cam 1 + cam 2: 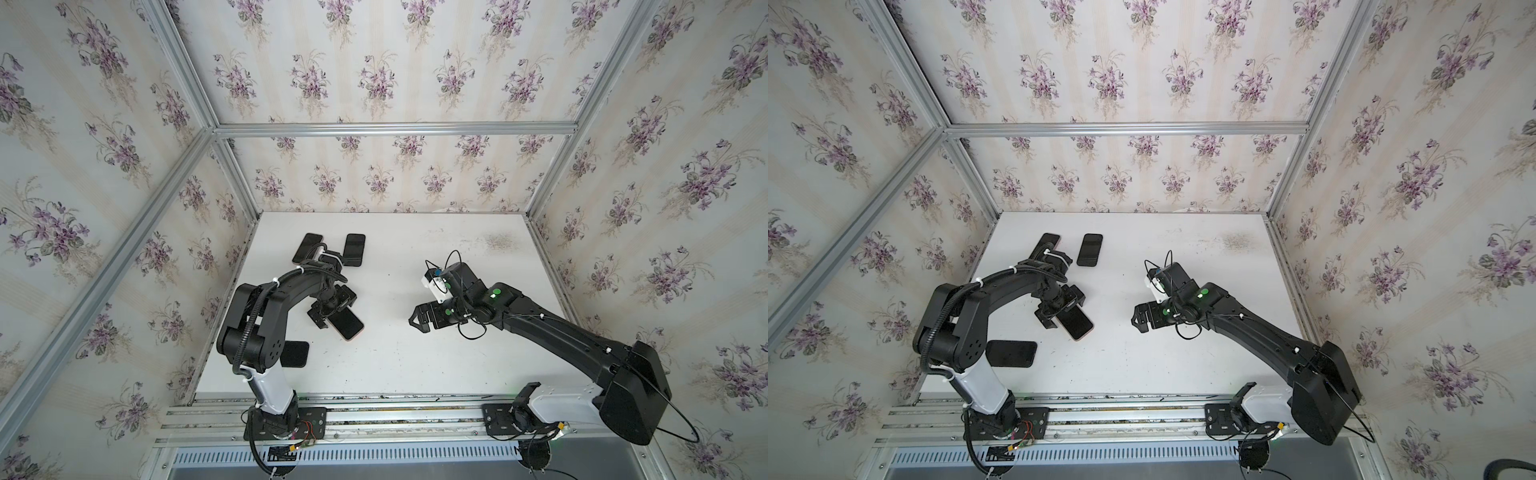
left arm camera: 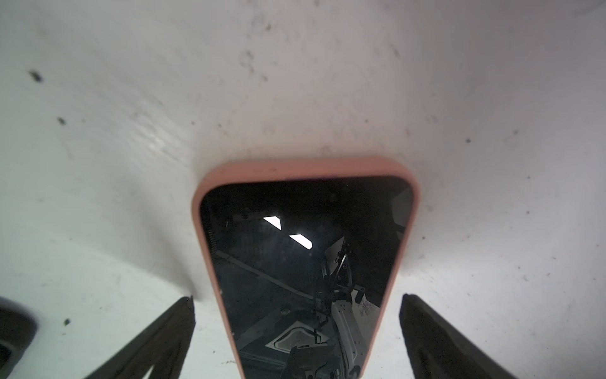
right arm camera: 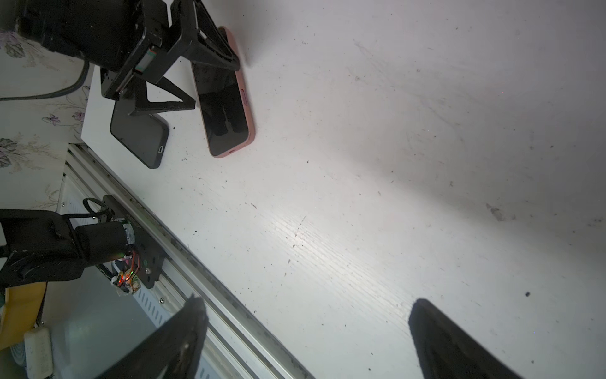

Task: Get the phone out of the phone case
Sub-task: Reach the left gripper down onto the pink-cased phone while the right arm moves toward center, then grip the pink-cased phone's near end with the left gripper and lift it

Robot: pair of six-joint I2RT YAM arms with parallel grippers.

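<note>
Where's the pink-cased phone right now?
In both top views the pink-cased phone lies flat on the table, left of centre, straddled by the open left tool.

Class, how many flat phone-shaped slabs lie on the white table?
4. One dark slab at far left, partly under the left arm; a second dark slab beside it; the pink-cased phone nearer the middle; a black slab by the arm's base. The arm may hide more.
</note>
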